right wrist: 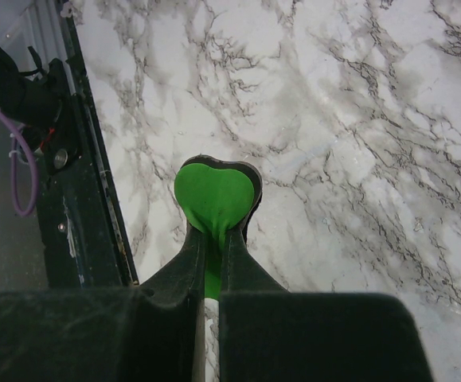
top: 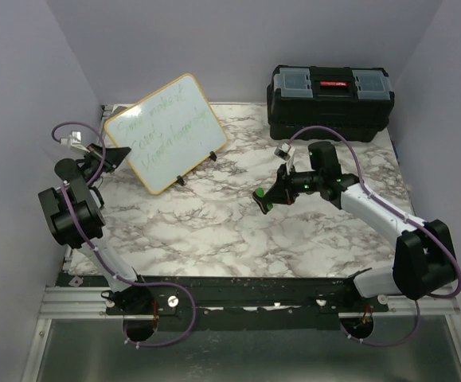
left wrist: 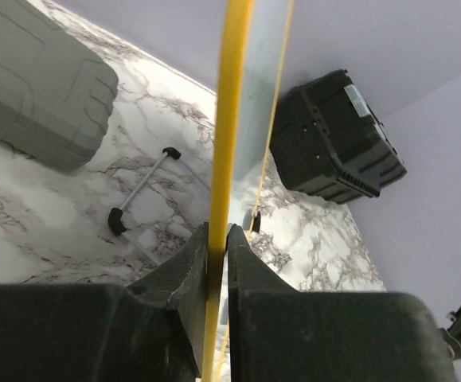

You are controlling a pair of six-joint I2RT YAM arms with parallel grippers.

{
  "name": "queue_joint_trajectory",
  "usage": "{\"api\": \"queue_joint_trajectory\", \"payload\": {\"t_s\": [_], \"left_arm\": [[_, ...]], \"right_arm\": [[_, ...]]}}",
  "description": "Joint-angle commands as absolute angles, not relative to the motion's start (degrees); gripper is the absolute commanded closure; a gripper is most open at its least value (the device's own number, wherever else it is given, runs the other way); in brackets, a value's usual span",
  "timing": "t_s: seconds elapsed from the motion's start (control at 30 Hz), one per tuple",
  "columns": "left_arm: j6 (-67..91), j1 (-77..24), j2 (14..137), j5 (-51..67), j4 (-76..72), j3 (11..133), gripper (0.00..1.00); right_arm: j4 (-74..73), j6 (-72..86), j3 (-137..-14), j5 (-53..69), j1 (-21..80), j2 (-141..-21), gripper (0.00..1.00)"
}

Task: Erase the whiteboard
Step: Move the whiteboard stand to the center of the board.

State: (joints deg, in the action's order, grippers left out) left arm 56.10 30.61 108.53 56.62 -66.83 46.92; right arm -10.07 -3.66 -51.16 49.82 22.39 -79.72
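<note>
1 whiteboard (top: 166, 131) | 1 black toolbox (top: 330, 99) | 1 green pad (right wrist: 216, 195) | left fingers (left wrist: 186, 274) clamped on whiteboard edge | right fingers (right wrist: 242, 267) clamped on green pad

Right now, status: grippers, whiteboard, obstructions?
Left gripper clamped on whiteboard frame edge. Right gripper shut on green eraser, apart from board. Writing not yet wiped. Black toolbox back right, off the path.

Table (top: 238, 239): marble-patterned top, white with grey veins; whiteboard (top: 165, 134) stands tilted on black feet, far left; black toolbox (top: 330, 102) far right; grey case (left wrist: 31, 87) lies flat; thin black-capped rod (left wrist: 142, 191) near it.
</note>
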Motion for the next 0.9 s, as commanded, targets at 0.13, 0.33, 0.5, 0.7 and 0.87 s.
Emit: {"api": "queue_joint_trajectory", "payload": {"t_s": [0.13, 0.33, 0.5, 0.7, 0.87], "left_arm": [[60.6, 30.3, 111.3, 59.2, -75.7, 47.6, 1.0], [61.4, 30.2, 111.4, 59.8, -77.6, 47.5, 1.0], [62.5, 30.1, 111.4, 60.9, -79.2, 47.2, 1.0], [63.9, 30.1, 111.1, 62.1, -80.6, 46.3, 1.0], [64.0, 30.1, 110.3, 62.6, -81.1, 45.0, 1.0]], "right_arm": [[-9.2, -4.1, -51.6, 50.4, 22.0, -79.4, 0.98], [-9.2, -4.1, -51.6, 50.4, 21.8, -79.3, 0.97], [-9.2, -4.2, -51.5, 50.2, 21.8, -79.0, 0.97], [-9.3, -4.1, -51.5, 50.1, 21.7, -78.5, 0.98], [-9.2, -4.2, -51.5, 50.1, 21.7, -78.3, 0.97]]}}
